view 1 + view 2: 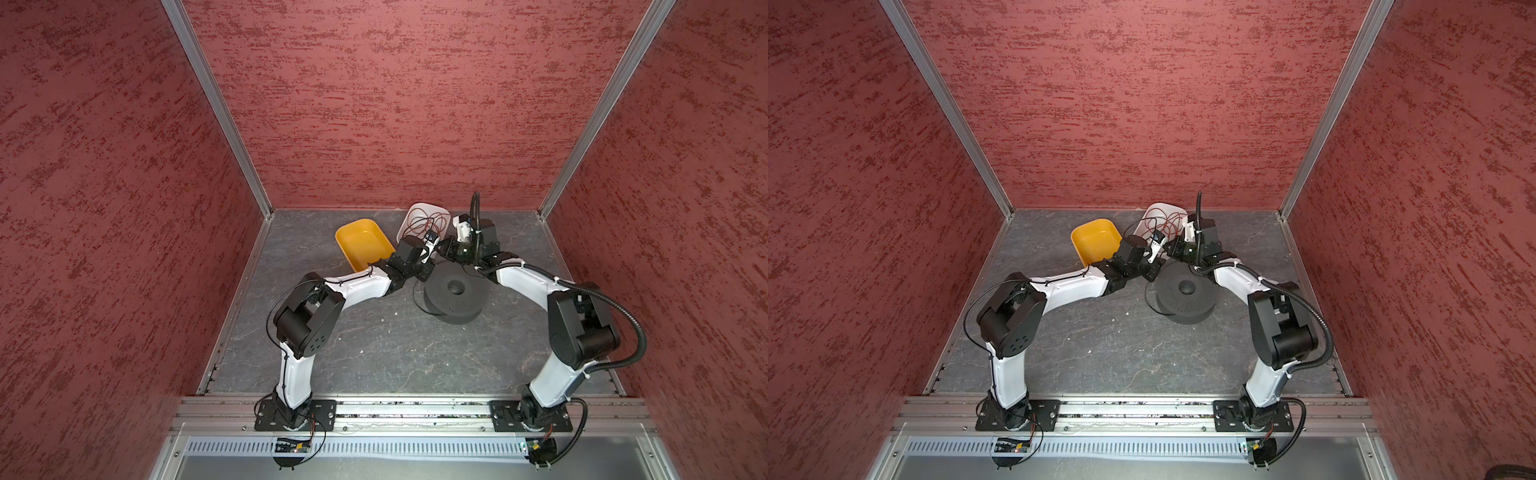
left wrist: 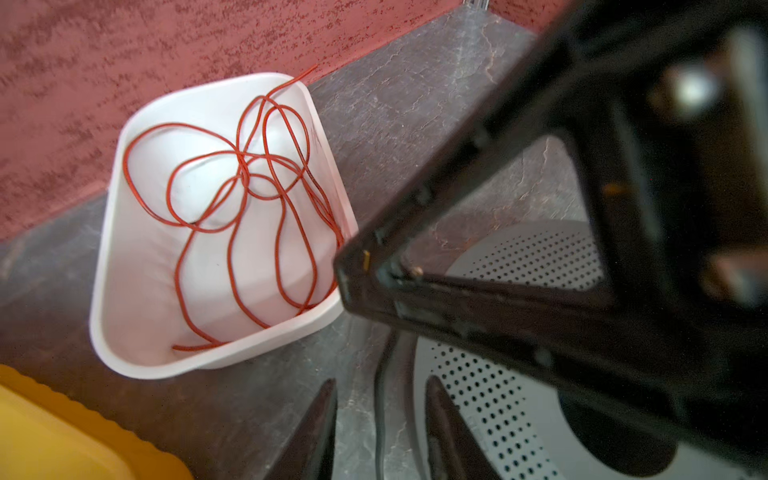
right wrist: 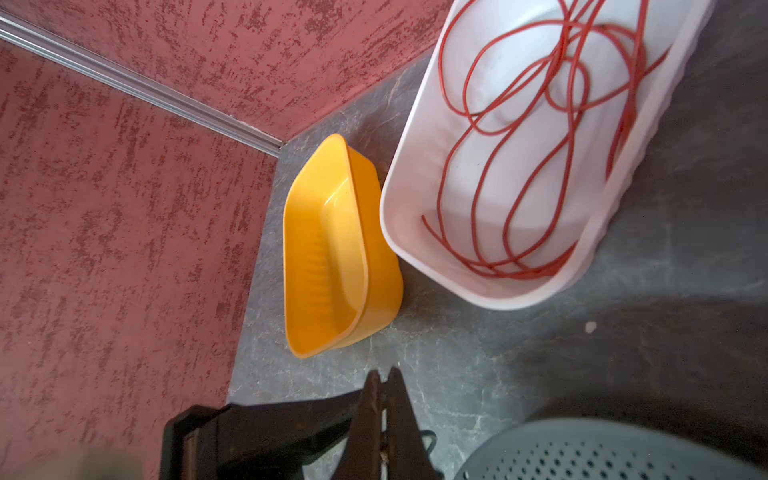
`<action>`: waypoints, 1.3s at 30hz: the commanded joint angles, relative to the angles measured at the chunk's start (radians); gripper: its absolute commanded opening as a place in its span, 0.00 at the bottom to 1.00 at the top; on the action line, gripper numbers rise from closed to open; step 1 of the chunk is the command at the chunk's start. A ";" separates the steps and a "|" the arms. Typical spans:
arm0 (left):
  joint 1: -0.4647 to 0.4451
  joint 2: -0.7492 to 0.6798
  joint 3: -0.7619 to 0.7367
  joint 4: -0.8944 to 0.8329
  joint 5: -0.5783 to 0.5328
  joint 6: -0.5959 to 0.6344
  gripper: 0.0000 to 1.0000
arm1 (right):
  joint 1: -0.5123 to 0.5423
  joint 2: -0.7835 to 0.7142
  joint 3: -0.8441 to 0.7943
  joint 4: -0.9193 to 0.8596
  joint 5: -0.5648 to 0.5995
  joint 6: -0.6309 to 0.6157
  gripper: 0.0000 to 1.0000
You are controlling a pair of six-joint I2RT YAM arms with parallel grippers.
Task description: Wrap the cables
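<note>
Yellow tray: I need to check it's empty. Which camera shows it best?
The right wrist view: the yellow tray appears whole, inside bare. The left wrist view catches only a corner; in both top views it is small, its near end hidden by the left arm.

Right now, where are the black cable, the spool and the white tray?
black cable (image 2: 378, 399): left wrist view, on the strand running past the spool's rim.
spool (image 1: 467, 301): in a top view, on the perforated upper flange.
white tray (image 2: 137, 299): left wrist view, on the bare inner wall.
</note>
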 commanded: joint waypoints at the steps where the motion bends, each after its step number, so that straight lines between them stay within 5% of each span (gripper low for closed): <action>1: 0.006 -0.032 0.002 -0.034 -0.031 -0.035 0.47 | -0.031 0.038 0.050 -0.023 0.068 -0.051 0.00; 12: 0.033 -0.088 -0.080 -0.097 0.090 -0.194 0.46 | -0.227 -0.075 -0.123 -0.053 0.209 -0.097 0.00; 26: 0.000 -0.145 -0.091 -0.158 0.194 -0.358 0.47 | -0.233 -0.439 -0.420 -0.306 0.477 -0.167 0.00; 33: -0.042 -0.171 -0.128 -0.148 0.229 -0.422 0.47 | -0.219 -0.545 -0.530 -0.369 0.411 -0.160 0.00; 39: -0.052 -0.136 -0.154 -0.113 0.243 -0.471 0.37 | -0.132 -0.617 -0.587 -0.404 0.389 -0.115 0.00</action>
